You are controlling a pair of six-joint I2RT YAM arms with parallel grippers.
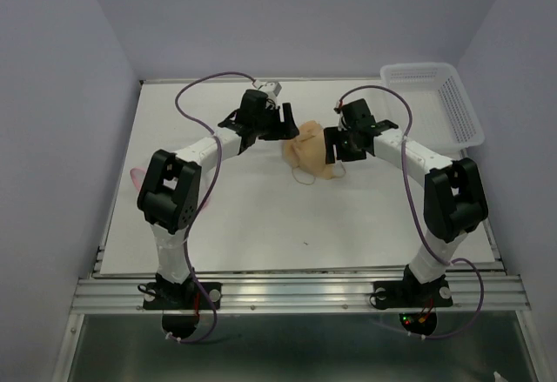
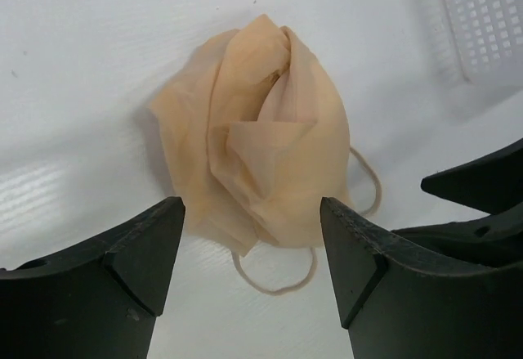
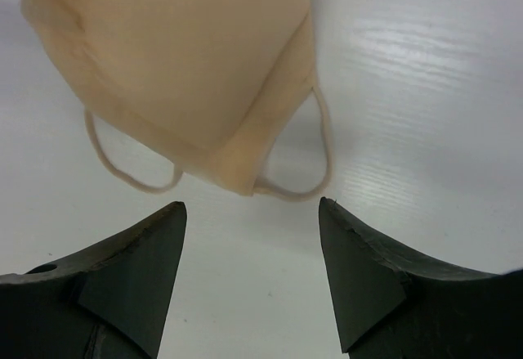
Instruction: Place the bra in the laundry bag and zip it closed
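Observation:
The tan-peach bra (image 1: 312, 150) lies crumpled on the white table, mid-back, with thin strap loops at its near side. My left gripper (image 1: 283, 130) is open just left of it; in the left wrist view the bra (image 2: 261, 138) lies just ahead of the open gripper (image 2: 252, 204), apart from both fingers. My right gripper (image 1: 336, 147) is open just right of it; in the right wrist view the bra (image 3: 180, 65) lies ahead of the empty gripper (image 3: 252, 205). A pink sliver (image 1: 137, 176) at the table's left edge, mostly hidden by the left arm, may be the laundry bag.
A white plastic lattice basket (image 1: 435, 95) stands at the back right corner; it also shows in the left wrist view (image 2: 482, 15). Part of the right gripper's black body (image 2: 482, 204) shows at the right of the left wrist view. Purple walls enclose the table.

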